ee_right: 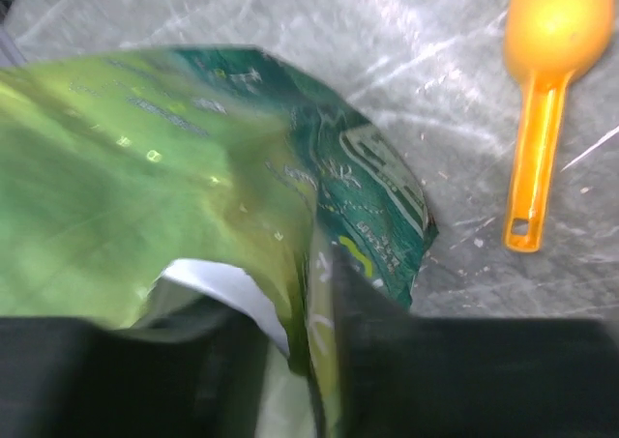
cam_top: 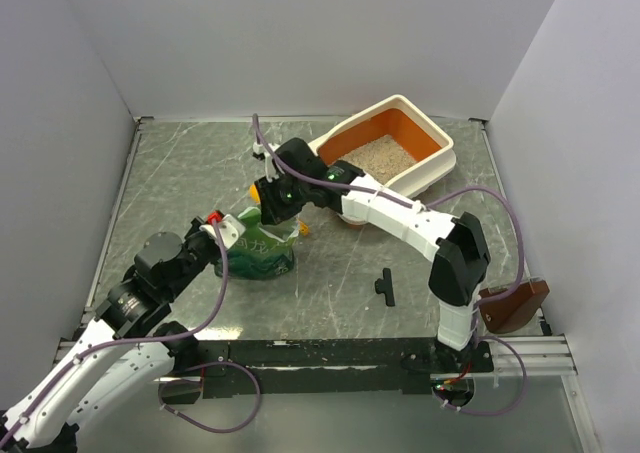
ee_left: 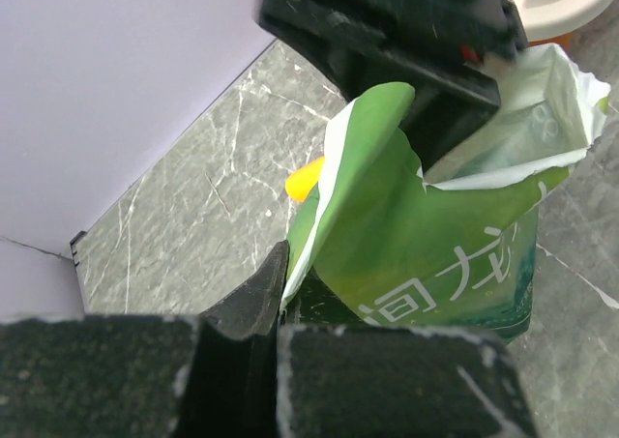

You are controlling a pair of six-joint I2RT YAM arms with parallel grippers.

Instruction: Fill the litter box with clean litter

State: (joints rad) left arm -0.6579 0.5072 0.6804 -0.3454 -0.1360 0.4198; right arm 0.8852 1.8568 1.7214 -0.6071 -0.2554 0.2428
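The litter box (cam_top: pixel 432 133), cream outside and orange inside, stands at the back right with beige clean litter (cam_top: pixel 378 156) in it. Its rim also shows in the left wrist view (ee_left: pixel 566 3). A green crinkled bag (cam_top: pixel 262 253) stands upright with its mouth open, left of centre. My left gripper (cam_top: pixel 228 231) is shut on the bag's left edge (ee_left: pixel 319 216); the pinch shows in the left wrist view (ee_left: pixel 279 298). My right gripper (cam_top: pixel 275 201) is opening at the bag's far top edge (ee_right: pixel 145 158), with the bag wall between its fingers (ee_right: pixel 314 312). No litter shows inside the bag.
A yellow-orange scoop (ee_right: pixel 542 100) lies on the table beside the bag, mostly hidden under my right arm in the top view (cam_top: pixel 254 190). A black T-shaped piece (cam_top: pixel 386 287) lies near the front. A brown object (cam_top: pixel 515 305) sits at the right edge.
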